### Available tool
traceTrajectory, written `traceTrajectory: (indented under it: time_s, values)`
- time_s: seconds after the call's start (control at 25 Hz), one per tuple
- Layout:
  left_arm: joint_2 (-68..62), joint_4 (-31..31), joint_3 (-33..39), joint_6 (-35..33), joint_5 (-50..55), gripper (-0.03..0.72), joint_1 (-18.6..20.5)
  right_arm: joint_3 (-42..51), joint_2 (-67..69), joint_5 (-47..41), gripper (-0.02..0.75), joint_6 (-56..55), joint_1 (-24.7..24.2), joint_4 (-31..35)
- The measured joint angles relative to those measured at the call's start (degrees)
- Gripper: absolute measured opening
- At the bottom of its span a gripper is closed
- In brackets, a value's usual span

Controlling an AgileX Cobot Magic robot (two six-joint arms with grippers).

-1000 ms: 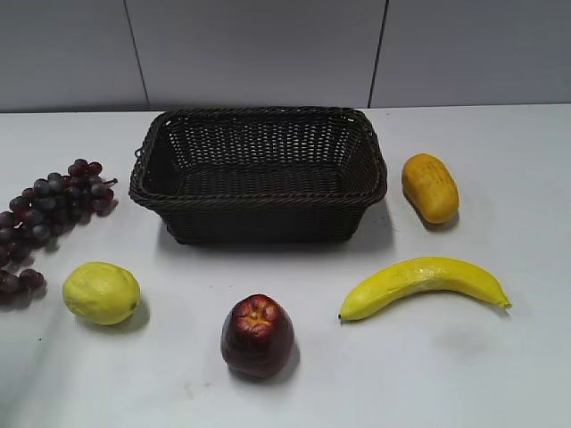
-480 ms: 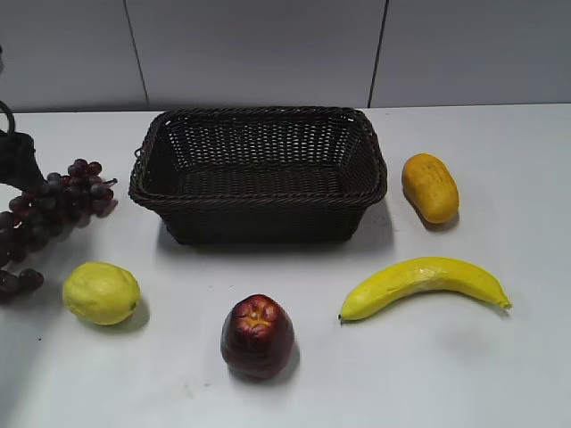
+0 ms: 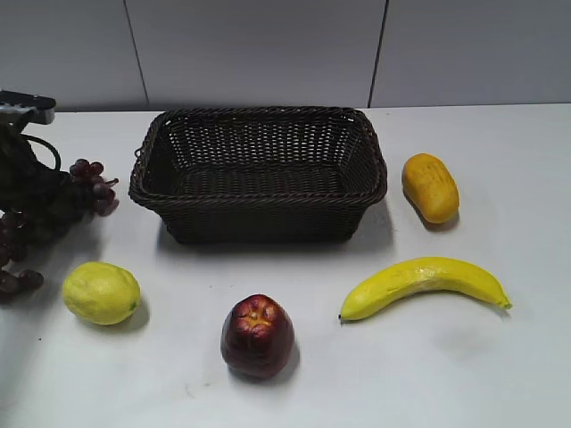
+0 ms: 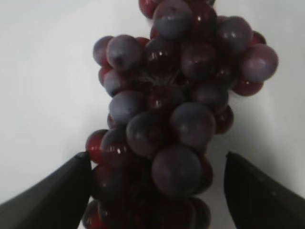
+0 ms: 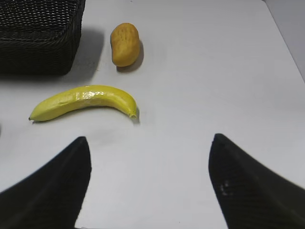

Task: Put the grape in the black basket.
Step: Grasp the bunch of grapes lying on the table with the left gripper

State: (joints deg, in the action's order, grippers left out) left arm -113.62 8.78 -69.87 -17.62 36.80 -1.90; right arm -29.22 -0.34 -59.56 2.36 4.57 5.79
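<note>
The grape [image 3: 96, 185], a long bunch of dark purple-red berries, lies on the white table at the far left, left of the black basket [image 3: 259, 193]. My left gripper [image 3: 40, 201] has come down on the bunch and covers its middle. In the left wrist view the grape [image 4: 186, 71] fills the frame, and the left gripper [image 4: 157, 164] is open with one jaw on each side of the bunch. The left jaw is close against the berries and the right jaw stands apart. My right gripper [image 5: 150, 143] is open and empty above bare table, out of the exterior view.
A lemon [image 3: 101, 292], a dark red apple [image 3: 257, 335], a banana [image 3: 424, 283] and a small orange-yellow fruit [image 3: 429, 187] lie around the basket. The banana [image 5: 83, 101], the orange-yellow fruit [image 5: 125, 44] and the basket corner [image 5: 38, 43] show in the right wrist view.
My left arm has entered from the left edge and lowered onto the grape bunch, now covering its middle. The fruits and basket have not moved.
</note>
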Motion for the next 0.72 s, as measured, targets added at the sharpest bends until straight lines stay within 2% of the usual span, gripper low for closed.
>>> traceTrajectory:
  time_s: [0.4,0.52,0.64,0.68,0.72]
  values:
    - [-2.6,0.1,-1.0,-0.2,-1.3,0.622,0.0,0.0,0.0,0.0,0.585,0.0,0.0,0.0]
    - [-2.6,0.1,-1.0,-0.2,-1.3,0.526,0.0,0.0,0.0,0.0,0.585,0.0,0.0,0.0]
    - [-2.6,0.7,-1.0,-0.2,-1.0,0.312,0.0,0.0,0.0,0.0,0.585,0.0,0.0,0.0]
    - [-2.6,0.9,-1.0,-0.2,-0.9,0.272,0.0,0.0,0.0,0.0,0.585,0.0,0.0,0.0]
    - [-2.6,1.0,-1.0,-0.2,-0.8,0.271,-0.1,0.0,0.0,0.0,0.585,0.0,0.0,0.0]
